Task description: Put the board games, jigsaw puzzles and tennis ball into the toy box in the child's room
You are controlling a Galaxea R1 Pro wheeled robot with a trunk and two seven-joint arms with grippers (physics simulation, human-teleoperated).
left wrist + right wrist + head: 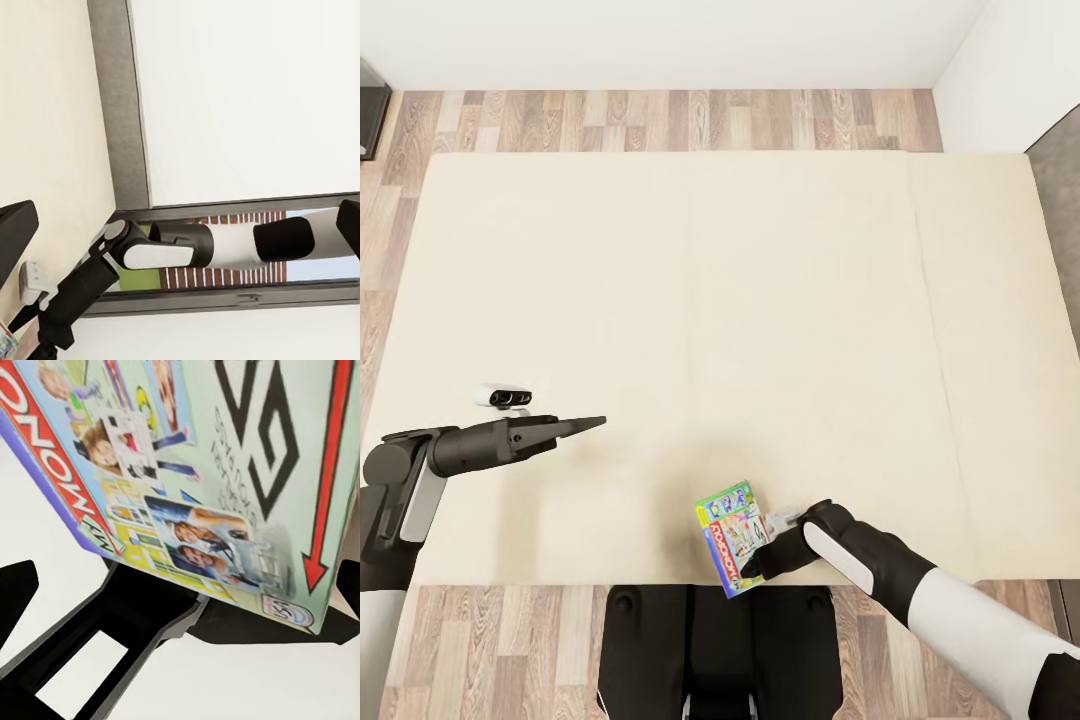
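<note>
One board game, the Monopoly box (729, 533), is tilted up at the front edge of the bed (660, 300), its near corner hanging over that edge. My right gripper (753, 563) is at the box's near right side. In the right wrist view the box (202, 472) looms large and tilted, and the two dark fingertips (16, 589) stand wide apart at either side of it, the right one close by the box's edge. My left gripper (594, 424) hovers over the bare mattress to the left, its fingertips (15, 232) spread apart and holding nothing.
Wood-plank floor (660, 120) runs behind and to the left of the bed, with white walls beyond. A dark cabinet corner (370, 110) sits at the far left. The grey padded bed frame (120, 112) and my right arm (225, 244) show in the left wrist view.
</note>
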